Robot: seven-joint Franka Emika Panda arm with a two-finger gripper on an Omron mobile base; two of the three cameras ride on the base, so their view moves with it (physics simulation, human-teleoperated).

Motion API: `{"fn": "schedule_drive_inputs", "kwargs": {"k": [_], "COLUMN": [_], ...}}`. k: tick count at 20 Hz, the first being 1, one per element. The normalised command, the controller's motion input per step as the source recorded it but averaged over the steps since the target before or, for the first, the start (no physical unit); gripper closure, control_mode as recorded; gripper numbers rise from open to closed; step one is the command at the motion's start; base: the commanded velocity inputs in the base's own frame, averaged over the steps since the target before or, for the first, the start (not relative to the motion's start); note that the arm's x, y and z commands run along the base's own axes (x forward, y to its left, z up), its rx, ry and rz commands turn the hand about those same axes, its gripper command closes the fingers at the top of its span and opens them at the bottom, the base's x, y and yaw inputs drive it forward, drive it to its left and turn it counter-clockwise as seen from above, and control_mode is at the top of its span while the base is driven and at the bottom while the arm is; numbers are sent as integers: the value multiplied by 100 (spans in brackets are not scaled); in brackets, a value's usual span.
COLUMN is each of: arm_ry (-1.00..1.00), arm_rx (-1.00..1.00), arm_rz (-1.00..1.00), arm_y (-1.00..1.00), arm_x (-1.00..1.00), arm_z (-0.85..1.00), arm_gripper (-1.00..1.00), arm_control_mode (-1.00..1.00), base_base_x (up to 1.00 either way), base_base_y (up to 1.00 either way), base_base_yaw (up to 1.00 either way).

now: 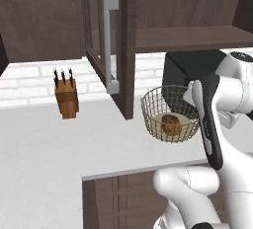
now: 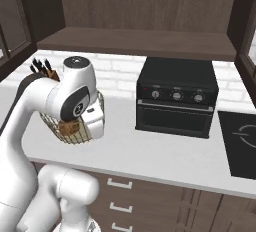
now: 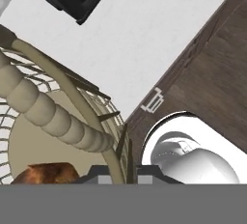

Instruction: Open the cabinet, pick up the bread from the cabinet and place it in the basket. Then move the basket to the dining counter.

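Observation:
The wire basket (image 1: 170, 113) hangs tilted just above the white counter, in front of the open cabinet (image 1: 190, 38). The bread (image 1: 171, 124) lies inside it on the pale base. My gripper (image 3: 118, 172) is shut on the basket's rim (image 3: 58, 117), at the side nearest the arm. The bread (image 3: 48, 174) shows at the bottom of the hand view. In the right base view my hand covers most of the basket (image 2: 65, 132). The cabinet door (image 1: 109, 43) with its silver bar handle stands swung open to the left. The dining counter is out of view.
A wooden knife block (image 1: 66, 97) stands on the white counter (image 1: 39, 144) to the left. A black toaster oven (image 2: 176, 96) sits behind and right of the basket, with a dark cooktop (image 2: 240, 136) further right. Base cabinet drawers (image 2: 150, 201) lie below the counter edge.

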Motion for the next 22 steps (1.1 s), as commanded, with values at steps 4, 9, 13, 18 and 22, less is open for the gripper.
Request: {"fn": "schedule_drive_inputs", "kwargs": {"k": [4, 9, 13, 18, 22], "arm_ry": [0, 1, 0, 0, 0], "arm_rx": [12, 0, 0, 0, 0], "arm_rz": [0, -1, 0, 0, -1], "arm_y": [0, -4, 0, 0, -7], "arm_x": [-15, 0, 0, 0, -9], "arm_z": [2, 0, 0, 0, 0], "arm_gripper": [100, 100, 100, 100, 100], "arm_control_mode": [-100, -100, -100, -100, 100], "base_base_x": [0, 0, 0, 0, -6], "base_base_y": [0, 0, 0, 0, -29], "base_base_yaw": [0, 0, 0, 0, 0]}}
